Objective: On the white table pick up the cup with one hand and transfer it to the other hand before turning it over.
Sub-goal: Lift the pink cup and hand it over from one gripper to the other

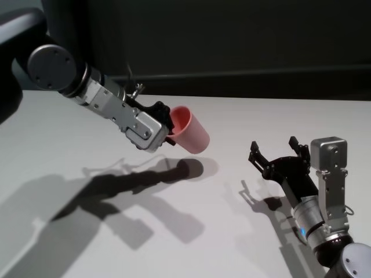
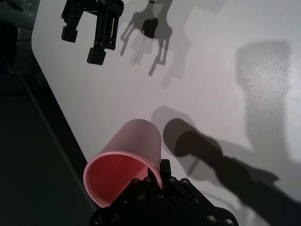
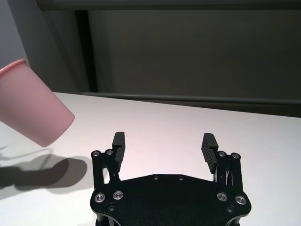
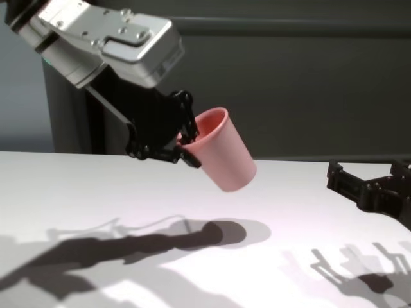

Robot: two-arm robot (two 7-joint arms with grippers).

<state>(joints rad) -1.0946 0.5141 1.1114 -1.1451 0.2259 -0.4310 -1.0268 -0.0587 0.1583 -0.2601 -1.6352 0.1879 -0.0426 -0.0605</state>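
**Cup lifted, handover not yet made**

A dark wall stands behind the white table (image 1: 174, 231), which carries nothing but the shadows of our two arms. We judge the first step done: the cup (image 1: 190, 136) is off the table, held in the air by our left gripper (image 1: 168, 124), whose jaws are pressed together on the cup's rim at the mouth, one finger inside and one outside. The cup hangs tilted, its closed base pointing down and toward our right side, its mouth facing back toward the left wrist.

Our right gripper (image 1: 278, 155) waits low over the table, well apart from the cup, jaws spread wide and holding nothing. The handover has not begun, so what is left, as we judge it, is to bring the two grippers together, pass the cup across, and then turn it over.

The left wrist view looks straight into the cup: its pink inside is bare.
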